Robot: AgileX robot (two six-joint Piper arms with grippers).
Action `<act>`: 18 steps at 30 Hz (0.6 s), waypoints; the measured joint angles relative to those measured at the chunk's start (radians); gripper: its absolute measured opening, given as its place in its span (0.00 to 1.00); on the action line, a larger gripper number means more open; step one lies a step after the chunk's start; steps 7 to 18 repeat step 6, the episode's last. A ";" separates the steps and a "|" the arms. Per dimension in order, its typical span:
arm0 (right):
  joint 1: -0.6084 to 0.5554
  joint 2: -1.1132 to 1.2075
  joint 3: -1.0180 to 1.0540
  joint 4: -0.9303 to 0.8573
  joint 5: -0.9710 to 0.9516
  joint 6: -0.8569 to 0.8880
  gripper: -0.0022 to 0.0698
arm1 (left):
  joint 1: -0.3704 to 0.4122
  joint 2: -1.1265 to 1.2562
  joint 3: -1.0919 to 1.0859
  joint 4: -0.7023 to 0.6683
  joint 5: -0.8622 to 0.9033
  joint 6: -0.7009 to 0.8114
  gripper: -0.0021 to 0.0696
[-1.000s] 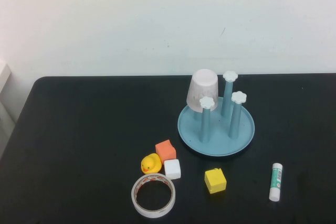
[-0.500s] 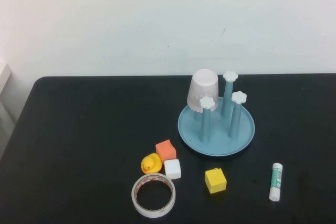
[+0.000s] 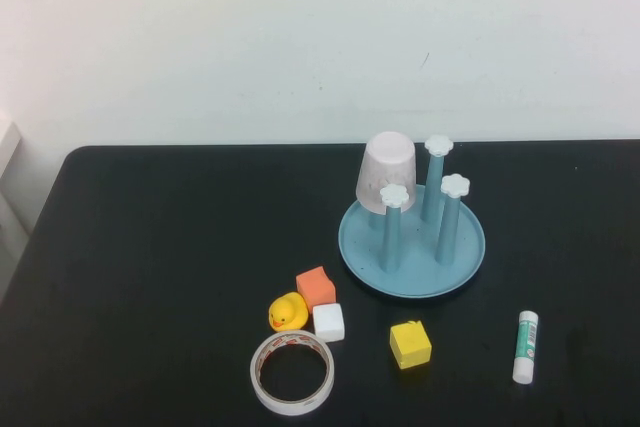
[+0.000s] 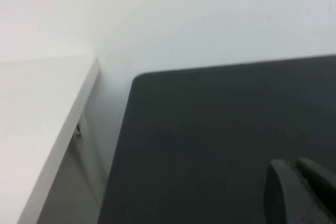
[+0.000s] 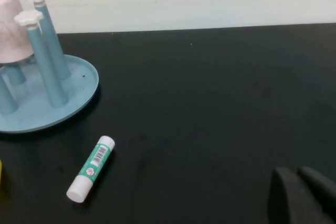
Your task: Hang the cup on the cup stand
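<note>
Cup sits upside down over one peg of the cup stand, rim downward, on the far-left peg as the high view has it. It leans slightly and hides that peg. Pale pink, tapered. In the right wrist view the cup shows only partly at the picture's edge.

Cup stand: round light-blue dish on the black table, right of centre and toward the far edge. Three bare blue pegs with white flower caps stand upright beside the cup.

Left gripper: not seen from the high camera. Its own wrist view shows its dark fingertips pressed together, over a bare corner of the black table near a white shelf. Nothing between them.

Right gripper: also outside the high view. Fingertips pressed together, holding nothing, above bare table well apart from the stand.

Other items on the near half of the table:
- orange block, white block and yellow rubber duck clustered close together, left of the stand
- white tape ring lying flat just in front of that cluster
- yellow block in front of the stand
- glue stick lying on its side, to the right of the yellow block
</note>
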 joint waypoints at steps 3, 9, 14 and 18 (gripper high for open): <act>0.000 0.000 0.000 0.000 0.000 0.000 0.03 | 0.004 0.000 0.000 -0.016 0.029 0.035 0.03; 0.000 0.000 0.000 0.000 0.000 0.000 0.03 | 0.008 -0.004 0.000 -0.020 0.059 0.047 0.03; 0.000 0.000 0.000 0.000 0.000 0.000 0.03 | 0.008 -0.004 0.000 -0.020 0.059 0.047 0.03; 0.000 0.000 0.000 0.000 0.000 0.000 0.03 | 0.008 -0.004 0.000 -0.020 0.059 0.047 0.03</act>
